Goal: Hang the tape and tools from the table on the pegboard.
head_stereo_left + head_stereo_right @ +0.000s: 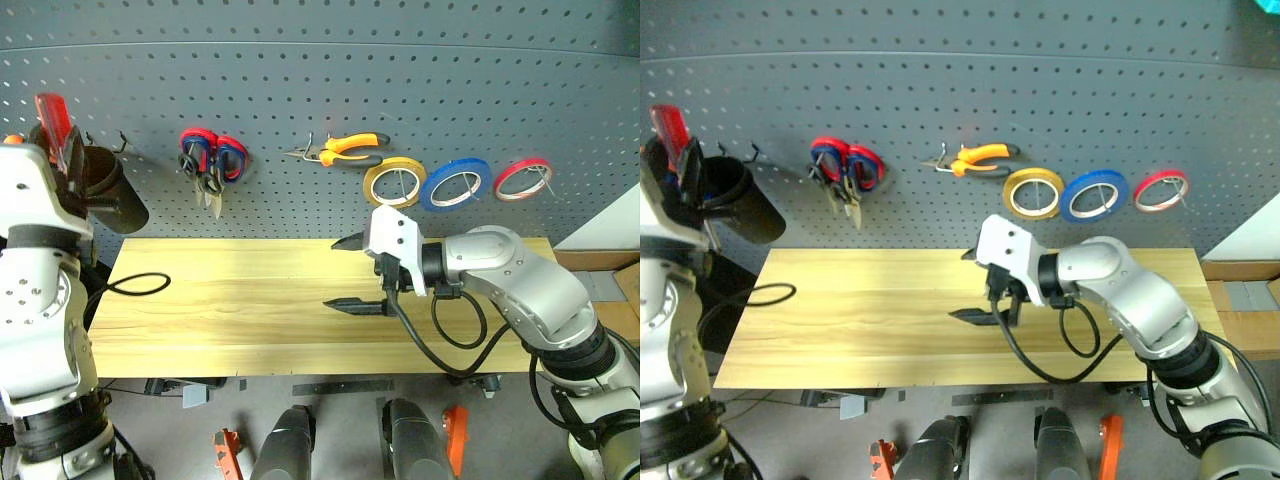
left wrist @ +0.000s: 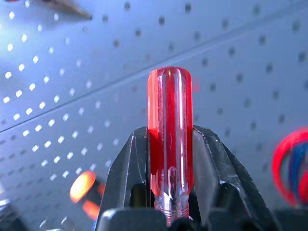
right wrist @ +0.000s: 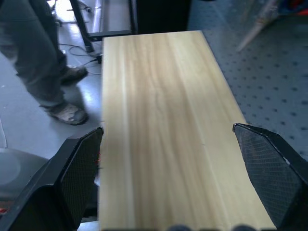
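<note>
Jaws around upright red-handled screwdriver (image 2: 169,139)

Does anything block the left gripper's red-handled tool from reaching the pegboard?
Nothing visible does. The left gripper holds the red-handled tool up near the pegboard, beside a black holder mounted there.

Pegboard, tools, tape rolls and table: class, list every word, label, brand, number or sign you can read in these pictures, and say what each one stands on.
None: no readable text stands anywhere.
pegboard: plain holes, no lettering.
blue tape, yellow tape, red tape: no print to be made out.
pliers, scissors: no legible brand.
red screwdriver handle in the left gripper: no marking.
table: bare wood.
</note>
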### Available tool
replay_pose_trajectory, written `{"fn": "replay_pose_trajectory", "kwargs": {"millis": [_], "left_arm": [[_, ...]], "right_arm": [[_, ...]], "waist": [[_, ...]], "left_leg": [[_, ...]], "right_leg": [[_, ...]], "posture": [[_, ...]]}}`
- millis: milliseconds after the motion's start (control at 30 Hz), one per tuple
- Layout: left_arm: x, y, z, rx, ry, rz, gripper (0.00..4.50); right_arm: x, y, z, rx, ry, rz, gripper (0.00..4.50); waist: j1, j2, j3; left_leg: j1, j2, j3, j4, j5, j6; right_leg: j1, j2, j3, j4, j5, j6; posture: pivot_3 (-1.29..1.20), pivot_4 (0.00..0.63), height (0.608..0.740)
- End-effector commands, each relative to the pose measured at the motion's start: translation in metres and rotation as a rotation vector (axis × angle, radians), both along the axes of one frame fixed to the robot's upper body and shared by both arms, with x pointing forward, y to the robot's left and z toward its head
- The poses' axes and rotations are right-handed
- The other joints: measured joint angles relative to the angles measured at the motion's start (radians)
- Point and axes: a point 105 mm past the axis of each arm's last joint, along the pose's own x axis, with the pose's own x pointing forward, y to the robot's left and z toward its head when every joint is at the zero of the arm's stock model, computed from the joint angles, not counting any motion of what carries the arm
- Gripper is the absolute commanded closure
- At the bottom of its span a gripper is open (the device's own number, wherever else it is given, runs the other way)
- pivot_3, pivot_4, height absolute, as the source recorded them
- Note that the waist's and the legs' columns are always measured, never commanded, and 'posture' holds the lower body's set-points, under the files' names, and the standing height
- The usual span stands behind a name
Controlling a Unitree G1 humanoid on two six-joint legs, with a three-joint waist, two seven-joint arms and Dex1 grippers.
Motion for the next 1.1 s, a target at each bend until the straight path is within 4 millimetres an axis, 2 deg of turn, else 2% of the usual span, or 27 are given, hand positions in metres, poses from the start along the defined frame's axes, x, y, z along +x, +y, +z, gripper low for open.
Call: {"fn": "replay_pose_trajectory", "kwargs": {"millis": [33, 167, 433, 600, 800, 1100], "left_arm": [[-0.006, -0.002, 0.034, 0.025, -0.115, -0.02, 3.67], [-0.005, 0.003, 0.067, 0.005, -0.207, -0.034, 3.67], [0.001, 0.006, 0.098, 0.01, -0.289, -0.071, 3.67], [0.01, 0.015, 0.091, 0.007, -0.283, -0.053, 3.67], [0.019, 0.014, 0.075, 0.001, -0.266, -0.055, 3.67], [0.024, 0.012, 0.058, -0.019, -0.245, -0.058, 3.67]], "right_arm": [[0.0, -0.006, 0.026, 0.056, -0.075, 0.007, 0.0], [0.009, -0.011, 0.051, 0.137, -0.103, -0.032, 0.0], [0.011, -0.011, 0.061, 0.17, -0.127, -0.042, 0.0], [0.016, -0.006, 0.077, 0.281, -0.161, -0.082, 0.0], [0.01, -0.003, 0.092, 0.403, -0.157, -0.083, 0.0], [0.005, -0.002, 0.096, 0.438, -0.158, -0.074, 0.0]], "waist": [[0.0, 0.0, 0.0], [-0.001, 0.0, 0.0], [-0.002, 0.0, 0.0], [-0.013, 0.0, 0.0], [-0.025, 0.0, 0.0], [-0.034, 0.0, 0.0]], "left_leg": [[0.0, 0.0, 0.0, 0.0, 0.0, 0.0], [-0.001, 0.0, 0.0, 0.0, 0.0, 0.0], [-0.001, 0.0, 0.0, 0.001, 0.0, 0.0], [-0.001, 0.0, 0.0, 0.001, 0.0, -0.001], [-0.001, 0.0, -0.001, 0.001, 0.0, -0.001], [-0.001, 0.0, -0.001, 0.002, 0.0, -0.001]], "right_leg": [[0.0, 0.0, 0.0, 0.0, 0.0, 0.0], [0.0, 0.0, 0.0, 0.0, 0.0, 0.0], [-0.001, 0.0, -0.002, 0.0, 0.0, 0.0], [-0.001, 0.0, -0.001, 0.001, 0.0, 0.0], [-0.001, 0.0, -0.001, 0.002, 0.0, 0.0], [-0.002, -0.001, -0.001, 0.003, 0.0, 0.0]], "posture": [[-0.03, 0.221, 0.74], [-0.03, 0.217, 0.74], [-0.04, 0.212, 0.74], [-0.05, 0.212, 0.74], [-0.06, 0.213, 0.74], [-0.07, 0.213, 0.74]]}}
